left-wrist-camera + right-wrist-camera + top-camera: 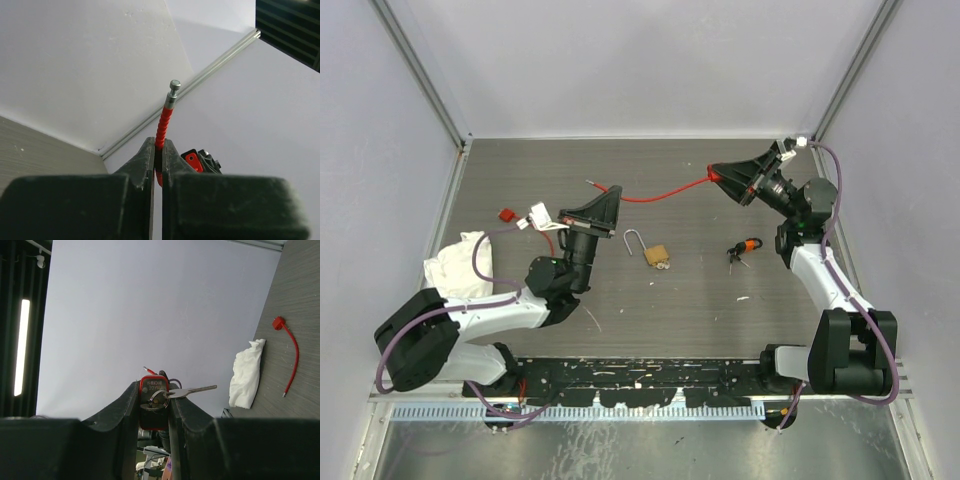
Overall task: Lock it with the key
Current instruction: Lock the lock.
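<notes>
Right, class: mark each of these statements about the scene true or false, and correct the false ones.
1. The left tool is shut on the red cable, just below its metal tip. True.
2. The right tool holds the brass padlock. False: the padlock lies on the table, shackle open; the right tool grips a red lock body.
3. The key bunch lies on the table, apart from both tools. True.
4. The white cloth lies beside the right arm. False: it lies beside the left arm.
</notes>
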Controlling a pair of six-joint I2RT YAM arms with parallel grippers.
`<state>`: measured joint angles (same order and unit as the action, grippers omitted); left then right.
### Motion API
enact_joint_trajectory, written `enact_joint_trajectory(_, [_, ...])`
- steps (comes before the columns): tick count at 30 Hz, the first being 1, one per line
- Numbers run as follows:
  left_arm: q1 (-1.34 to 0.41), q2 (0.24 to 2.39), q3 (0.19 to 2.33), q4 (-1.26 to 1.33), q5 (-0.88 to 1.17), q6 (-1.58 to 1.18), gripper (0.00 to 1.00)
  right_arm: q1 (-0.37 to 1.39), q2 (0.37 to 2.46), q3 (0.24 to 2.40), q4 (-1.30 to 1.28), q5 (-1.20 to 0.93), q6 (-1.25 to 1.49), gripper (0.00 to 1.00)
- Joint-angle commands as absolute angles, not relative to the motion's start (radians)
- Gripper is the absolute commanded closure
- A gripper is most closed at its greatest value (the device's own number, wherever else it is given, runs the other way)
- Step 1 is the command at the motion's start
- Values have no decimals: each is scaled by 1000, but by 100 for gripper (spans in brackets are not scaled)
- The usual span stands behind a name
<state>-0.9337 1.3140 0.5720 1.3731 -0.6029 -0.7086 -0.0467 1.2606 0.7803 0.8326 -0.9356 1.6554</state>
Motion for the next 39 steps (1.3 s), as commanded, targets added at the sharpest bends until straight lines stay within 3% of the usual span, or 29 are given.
enact_joint_trajectory(1, [-929, 1278, 602, 1430, -559, -592, 100, -43, 1217, 797, 877, -929, 1630, 99])
enact_joint_trajectory(5, [-928, 1197, 606, 1298, -531, -556, 100, -43, 1206, 852, 775, -971, 1460, 99])
enact_joint_trajectory(13, [-912, 1059, 777, 531, -291, -585, 100, -36, 1192, 993, 545, -1104, 1074, 99])
enact_joint_trajectory(23, [-876, 1091, 903, 319, 116, -583, 100, -2, 1174, 998, 585, -1266, 895, 99])
enact_joint_trajectory(26, [-853, 1107, 934, 284, 206, -591, 100, 27, 1157, 1014, 416, -1298, 712, 99])
enact_joint_trajectory(32, [-842, 1075, 907, 192, 324, -598, 100, 108, 1129, 1085, -156, -1312, 184, 99])
enact_joint_trajectory(39, [-842, 1006, 783, 204, 380, -644, 100, 131, 1128, 990, -212, -1383, 59, 99])
